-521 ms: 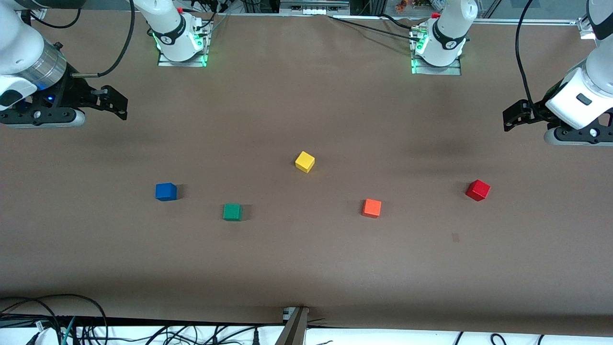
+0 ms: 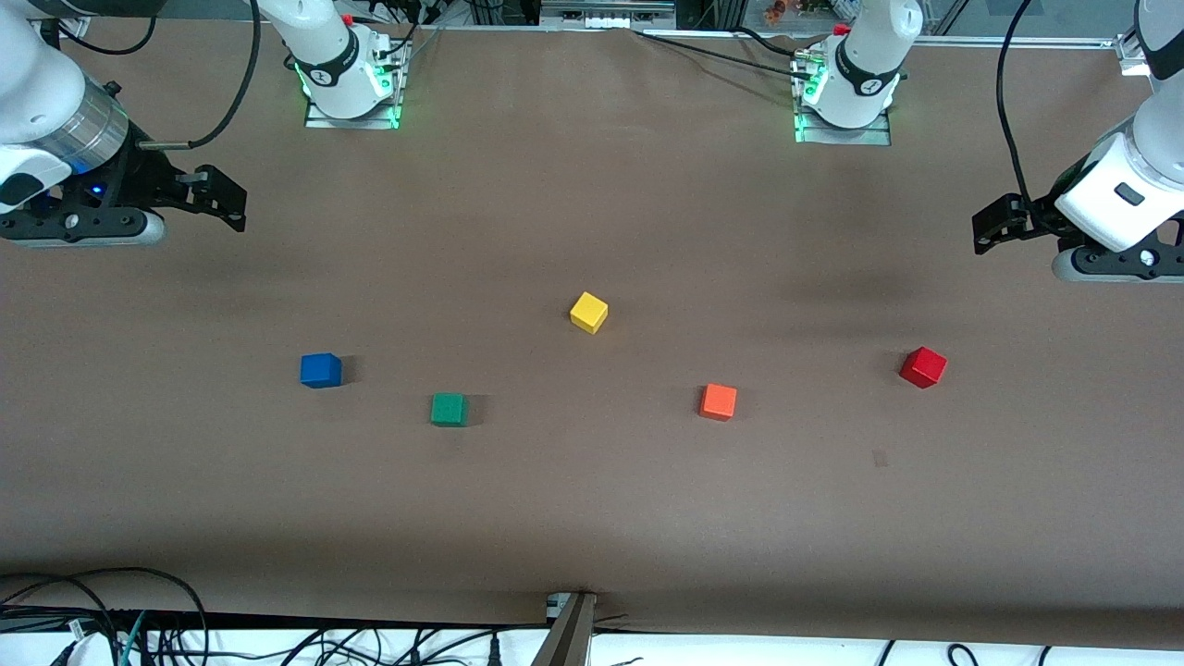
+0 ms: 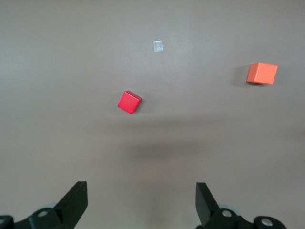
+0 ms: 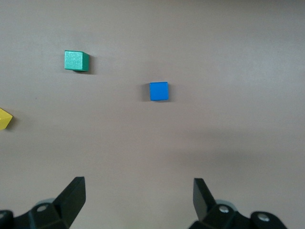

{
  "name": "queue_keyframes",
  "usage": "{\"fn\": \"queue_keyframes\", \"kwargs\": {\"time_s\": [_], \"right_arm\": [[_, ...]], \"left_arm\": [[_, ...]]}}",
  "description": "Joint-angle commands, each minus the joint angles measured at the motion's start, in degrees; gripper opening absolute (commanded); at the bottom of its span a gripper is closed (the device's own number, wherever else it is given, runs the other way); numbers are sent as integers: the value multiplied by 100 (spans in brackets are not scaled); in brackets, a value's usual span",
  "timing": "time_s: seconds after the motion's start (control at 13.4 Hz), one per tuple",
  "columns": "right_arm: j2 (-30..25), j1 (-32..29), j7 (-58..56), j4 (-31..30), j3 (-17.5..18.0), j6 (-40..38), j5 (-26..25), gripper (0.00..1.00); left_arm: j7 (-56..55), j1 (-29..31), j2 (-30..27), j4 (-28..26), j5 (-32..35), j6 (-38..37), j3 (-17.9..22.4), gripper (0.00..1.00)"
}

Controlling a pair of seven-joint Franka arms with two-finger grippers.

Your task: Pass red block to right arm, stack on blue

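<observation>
Fingers [image 3: 74,205] of both arms hang spread, well apart from red block [image 2: 923,367].

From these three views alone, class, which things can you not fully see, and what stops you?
- Right gripper, front view: its body runs off the frame edge.
- Left gripper, front view: its wrist is cut by the edge.
- Both wrist views: each gripper's fingers show only as open tips; the bottom edge cuts the rest.
- Yellow cube, right wrist view: half cut by the edge.
- Red block and blue cube: undersides hidden against the table.
</observation>
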Motion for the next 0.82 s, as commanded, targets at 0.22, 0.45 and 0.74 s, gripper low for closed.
{"fn": "queue_keyframes", "kwargs": {"time_s": [0.22, 0.45, 0.74], "right_arm": [[-19, 56, 40, 90, 7, -76, -43, 100], [-10, 47, 40, 90, -28, -76, -34, 100], [-1, 47, 40, 81, -28, -76, -43, 100]], "left_arm": [[153, 276, 683, 144, -3, -146, 44, 100], [575, 444, 1254, 39, -3, 229, 44, 100], [1733, 532, 1518, -1137, 189, 1943, 44, 100]]}}
